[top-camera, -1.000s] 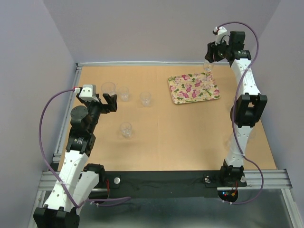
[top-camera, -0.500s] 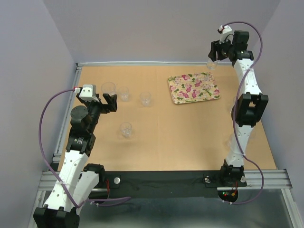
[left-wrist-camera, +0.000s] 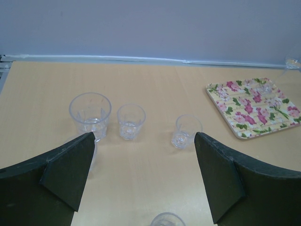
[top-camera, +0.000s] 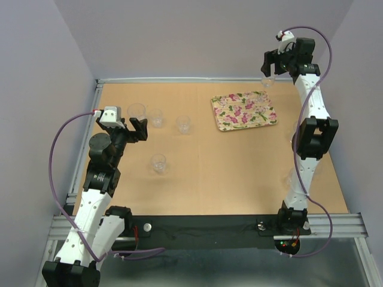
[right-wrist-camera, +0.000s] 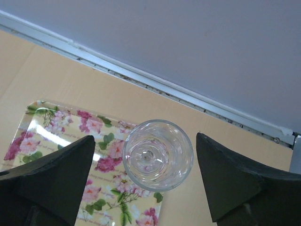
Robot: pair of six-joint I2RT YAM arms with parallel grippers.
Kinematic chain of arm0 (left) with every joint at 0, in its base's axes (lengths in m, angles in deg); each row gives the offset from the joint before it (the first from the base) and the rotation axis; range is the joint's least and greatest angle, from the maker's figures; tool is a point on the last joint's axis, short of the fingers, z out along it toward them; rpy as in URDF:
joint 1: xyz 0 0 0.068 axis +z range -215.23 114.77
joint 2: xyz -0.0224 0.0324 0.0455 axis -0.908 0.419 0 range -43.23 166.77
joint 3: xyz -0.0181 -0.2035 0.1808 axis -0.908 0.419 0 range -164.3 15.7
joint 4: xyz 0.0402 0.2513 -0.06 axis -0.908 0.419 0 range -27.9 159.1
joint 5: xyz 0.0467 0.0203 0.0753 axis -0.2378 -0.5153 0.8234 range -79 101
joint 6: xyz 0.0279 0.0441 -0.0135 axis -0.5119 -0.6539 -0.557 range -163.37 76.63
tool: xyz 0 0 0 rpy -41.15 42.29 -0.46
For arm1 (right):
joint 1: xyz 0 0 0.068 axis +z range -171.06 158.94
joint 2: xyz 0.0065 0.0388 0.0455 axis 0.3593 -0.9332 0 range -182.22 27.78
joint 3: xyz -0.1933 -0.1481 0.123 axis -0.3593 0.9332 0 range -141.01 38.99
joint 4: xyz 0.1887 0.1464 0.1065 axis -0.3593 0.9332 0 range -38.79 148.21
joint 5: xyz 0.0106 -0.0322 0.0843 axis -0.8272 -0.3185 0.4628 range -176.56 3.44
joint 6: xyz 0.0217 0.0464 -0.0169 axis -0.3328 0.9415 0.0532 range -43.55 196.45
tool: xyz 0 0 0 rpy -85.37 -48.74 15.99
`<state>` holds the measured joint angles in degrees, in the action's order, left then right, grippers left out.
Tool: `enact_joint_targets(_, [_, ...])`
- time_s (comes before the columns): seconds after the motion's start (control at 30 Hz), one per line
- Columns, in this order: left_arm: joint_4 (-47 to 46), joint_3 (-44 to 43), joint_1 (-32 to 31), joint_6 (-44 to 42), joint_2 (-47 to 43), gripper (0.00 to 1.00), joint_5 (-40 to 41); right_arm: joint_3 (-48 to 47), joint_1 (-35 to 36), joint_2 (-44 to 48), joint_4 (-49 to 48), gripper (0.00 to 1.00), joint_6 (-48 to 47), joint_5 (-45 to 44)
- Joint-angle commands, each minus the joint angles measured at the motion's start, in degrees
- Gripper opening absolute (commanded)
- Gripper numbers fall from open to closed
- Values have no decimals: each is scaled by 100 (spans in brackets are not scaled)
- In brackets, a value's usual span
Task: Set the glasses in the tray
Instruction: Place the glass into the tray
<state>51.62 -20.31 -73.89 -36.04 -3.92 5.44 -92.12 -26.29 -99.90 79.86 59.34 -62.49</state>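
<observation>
The flowered tray (top-camera: 243,110) lies at the back right of the table. A clear stemmed glass (right-wrist-camera: 157,154) stands upright at the tray's far right corner (top-camera: 267,82); I cannot tell whether its foot rests on the tray or just beside it. My right gripper (right-wrist-camera: 145,141) hovers above it, open, with a gap on each side of the rim. On the left, three glasses (left-wrist-camera: 90,113) (left-wrist-camera: 130,121) (left-wrist-camera: 186,132) stand in a row, with another nearer (top-camera: 158,162). My left gripper (left-wrist-camera: 144,141) is open and empty just in front of the row.
A metal rail (top-camera: 179,79) and the purple wall border the table's far edge, close behind the stemmed glass. The right arm's column (top-camera: 311,137) rises along the right edge. A bare stretch of wood (top-camera: 221,161) lies between the left glasses and the tray.
The right gripper's jaws have widened, letting go of the stemmed glass, and the wrist has shifted slightly right. The left arm has not moved.
</observation>
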Motion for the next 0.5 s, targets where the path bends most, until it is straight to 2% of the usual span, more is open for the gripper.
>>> enact_joint_targets(0.0, [-297, 68, -39, -74, -64, 98, -59, -108, -30, 322, -377, 95, 76, -96])
enact_joint_targets(0.07, [-305, 68, -39, -65, -72, 98, -50, -73, -39, 401, -386, 100, 93, -122])
enact_joint_targets(0.47, [-358, 85, -39, -48, -196, 98, -182, 568, -39, 1279, -500, 100, 76, -421])
